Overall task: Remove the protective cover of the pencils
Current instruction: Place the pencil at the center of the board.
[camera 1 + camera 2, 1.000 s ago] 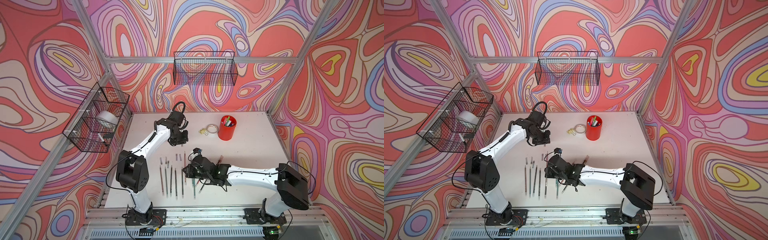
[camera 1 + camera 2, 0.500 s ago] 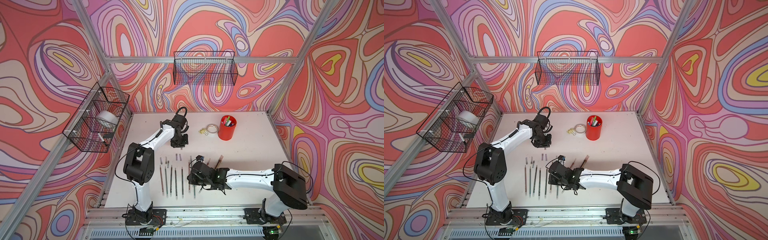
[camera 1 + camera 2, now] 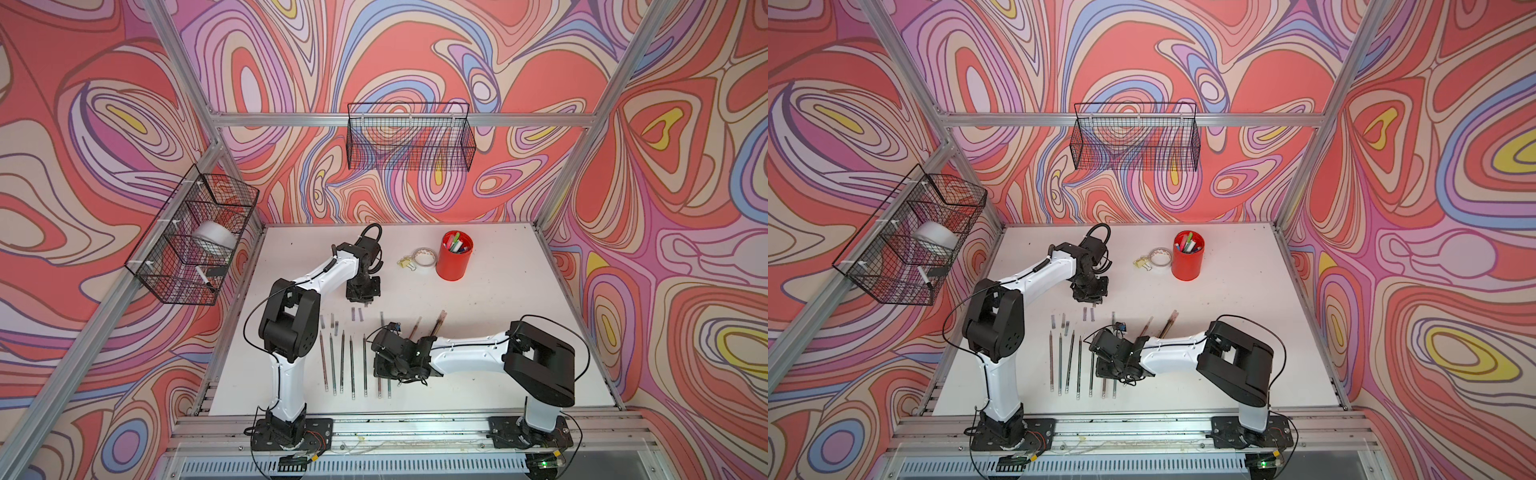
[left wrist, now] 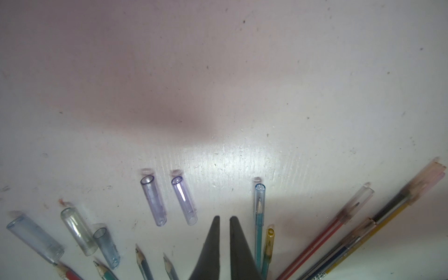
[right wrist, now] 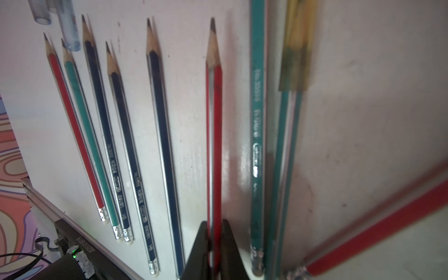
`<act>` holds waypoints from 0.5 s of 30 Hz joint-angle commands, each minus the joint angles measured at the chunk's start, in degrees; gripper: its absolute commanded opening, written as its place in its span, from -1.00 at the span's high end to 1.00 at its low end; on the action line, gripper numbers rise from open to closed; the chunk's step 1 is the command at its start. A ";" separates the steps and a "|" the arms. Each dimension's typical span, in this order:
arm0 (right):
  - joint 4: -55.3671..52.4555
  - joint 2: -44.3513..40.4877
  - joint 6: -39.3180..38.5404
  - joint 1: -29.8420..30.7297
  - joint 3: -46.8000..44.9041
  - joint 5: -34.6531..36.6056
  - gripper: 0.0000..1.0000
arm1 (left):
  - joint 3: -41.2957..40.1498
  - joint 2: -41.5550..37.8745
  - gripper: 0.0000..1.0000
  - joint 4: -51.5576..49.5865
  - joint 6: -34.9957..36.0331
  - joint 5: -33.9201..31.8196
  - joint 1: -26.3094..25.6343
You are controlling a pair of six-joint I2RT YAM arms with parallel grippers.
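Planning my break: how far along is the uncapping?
Done: five bare pencils lie in a row, loose clear caps nearby. In hand: right claw pinches a bare-tipped red pencil; left claw is shut near the caps. Left: several capped pencils.

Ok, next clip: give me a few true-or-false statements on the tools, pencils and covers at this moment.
1. The right tool is shut on a red pencil. True.
2. That pencil's tip wears a clear cover. False: its tip is bare.
3. The left tool holds a cover. True.
4. Loose clear covers lie on the table. True.
5. Every pencil is uncovered. False: a green pencil has its cover on.
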 commanded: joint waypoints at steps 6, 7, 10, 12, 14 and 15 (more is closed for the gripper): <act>-2.83 1.03 -0.02 0.28 2.39 0.29 0.71 | 2.33 2.69 1.00 -4.84 -0.58 -3.04 -0.80; -3.39 1.17 -0.34 0.37 2.83 0.40 0.67 | 2.65 3.11 1.00 -5.11 -0.64 -2.88 -0.90; -3.94 1.20 -0.63 0.38 3.15 0.71 0.58 | 3.28 3.87 1.00 -5.51 -0.39 -2.77 -1.15; -3.91 1.15 -0.65 0.34 3.41 0.71 0.57 | 3.32 4.20 1.00 -5.42 -0.39 -2.68 -1.32; -4.14 1.04 -0.69 0.37 3.68 0.73 0.57 | 3.72 4.86 1.00 -5.87 -0.33 -2.53 -1.51; -4.39 0.86 -0.83 0.38 3.82 1.04 0.57 | 4.02 5.23 1.00 -6.26 -0.24 -2.55 -1.59</act>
